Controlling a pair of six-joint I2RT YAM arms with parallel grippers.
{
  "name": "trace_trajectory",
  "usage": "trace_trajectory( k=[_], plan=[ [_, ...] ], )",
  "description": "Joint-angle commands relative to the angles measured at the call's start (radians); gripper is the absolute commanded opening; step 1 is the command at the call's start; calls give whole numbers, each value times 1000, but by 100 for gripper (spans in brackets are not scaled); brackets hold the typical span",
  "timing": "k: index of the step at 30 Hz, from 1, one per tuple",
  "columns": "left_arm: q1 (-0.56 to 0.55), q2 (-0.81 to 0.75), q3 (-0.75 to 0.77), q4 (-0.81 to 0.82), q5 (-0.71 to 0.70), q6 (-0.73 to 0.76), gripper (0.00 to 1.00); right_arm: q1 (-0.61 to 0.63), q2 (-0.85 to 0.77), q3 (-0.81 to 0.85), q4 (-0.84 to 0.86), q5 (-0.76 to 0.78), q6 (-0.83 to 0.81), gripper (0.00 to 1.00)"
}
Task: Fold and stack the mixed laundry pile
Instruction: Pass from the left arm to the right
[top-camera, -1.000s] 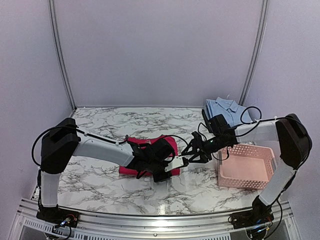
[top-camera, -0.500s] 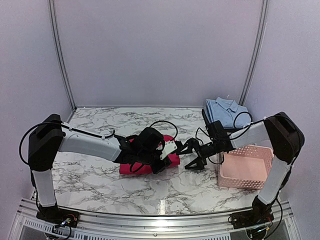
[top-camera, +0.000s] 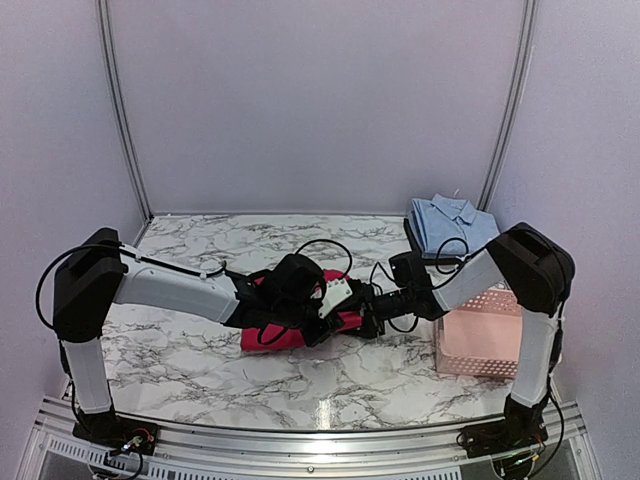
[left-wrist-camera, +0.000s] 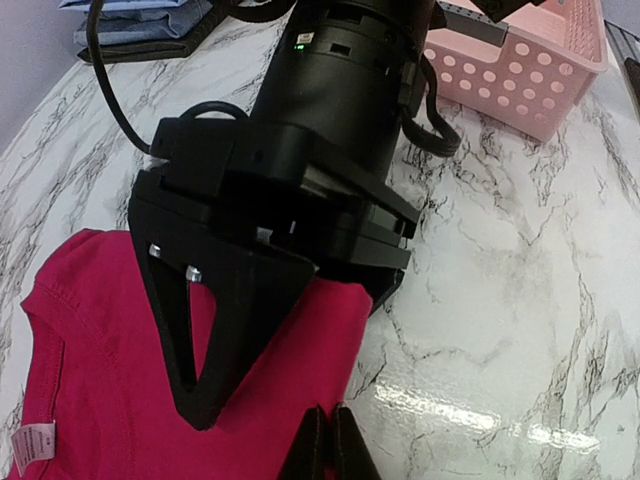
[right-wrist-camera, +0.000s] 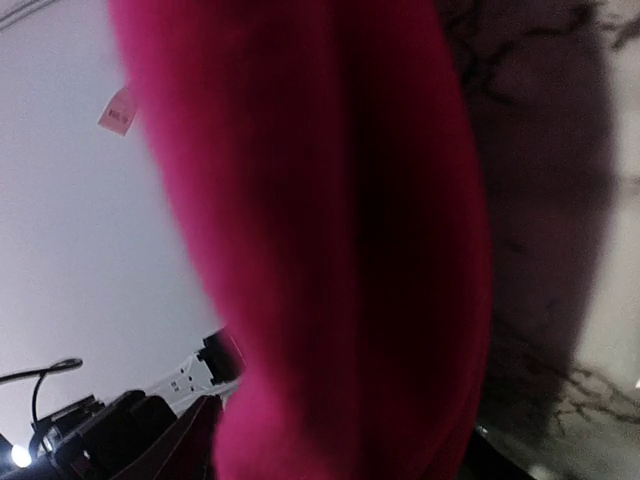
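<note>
While shut, L gripper (left-wrist-camera: 326, 445) at garment (left-wrist-camera: 90, 330).

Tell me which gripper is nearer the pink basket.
Right. The right gripper sits at the magenta garment's basket-side edge; the left gripper is over the garment, farther from the pink basket.

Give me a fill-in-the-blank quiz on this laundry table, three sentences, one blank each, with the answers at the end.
1. The folded light blue shirt lies at the back ____ corner of the table.
2. The lattice basket at the near right is ____ in colour.
3. The left gripper, at the edge of the magenta garment, has its jaws ____.

Missing words: right; pink; shut.
</note>
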Motion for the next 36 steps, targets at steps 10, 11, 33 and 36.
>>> trace_trajectory(
  k=[10, 11, 33, 36],
  plan=[
    [0, -62, -26, 53, -4, 0, 4, 18, 111, 171, -19, 187, 10, 42],
    [0, -60, -26, 53, -6, -1, 5, 18, 118, 178, -18, 188, 8, 40],
    [4, -94, -41, 43, -44, -26, 35, -12, 154, 395, -375, 281, -334, 0],
    [22, -142, -62, 37, -80, -72, 70, -14, 143, 495, -564, 327, -471, 0]
  ],
)
